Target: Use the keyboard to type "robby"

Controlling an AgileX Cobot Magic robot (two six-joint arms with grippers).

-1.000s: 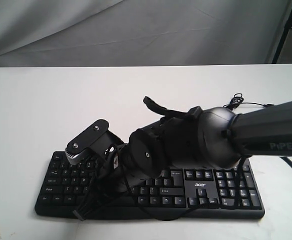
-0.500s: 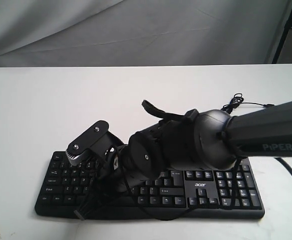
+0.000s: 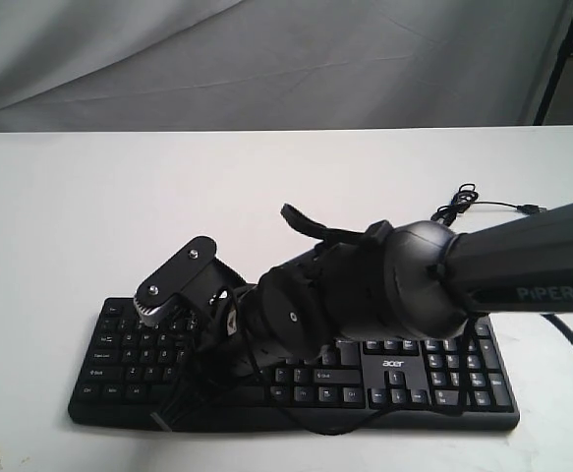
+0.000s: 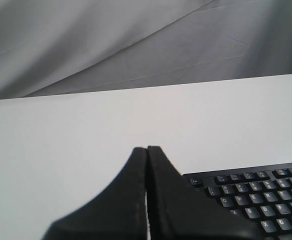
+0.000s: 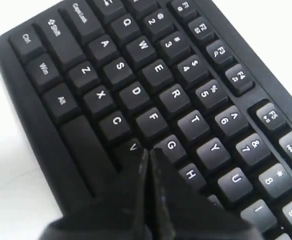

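The black keyboard (image 3: 443,379) lies along the near edge of the white table, its acer logo on the right side. My right arm (image 3: 384,290) reaches across it to the left half, hiding the middle keys. In the right wrist view my right gripper (image 5: 149,152) is shut with nothing in it. Its tips sit low over the keys, between the V key (image 5: 132,146) and the G key (image 5: 172,145). The key under the tips is hidden. My left gripper (image 4: 147,149) is shut and empty, off the keyboard's (image 4: 258,195) Esc corner, over bare table.
The keyboard's thin black USB cable (image 3: 471,202) curls on the table (image 3: 89,206) behind its right end. Grey cloth (image 3: 266,59) hangs at the back. A dark stand leg (image 3: 559,59) is at the far right. The right arm's own cables (image 3: 173,408) droop over the front-middle and front-right keys.
The right arm has sunk a little lower over the keyboard, with its elbow joint dropping toward the keys. The keyboard itself has not shifted.
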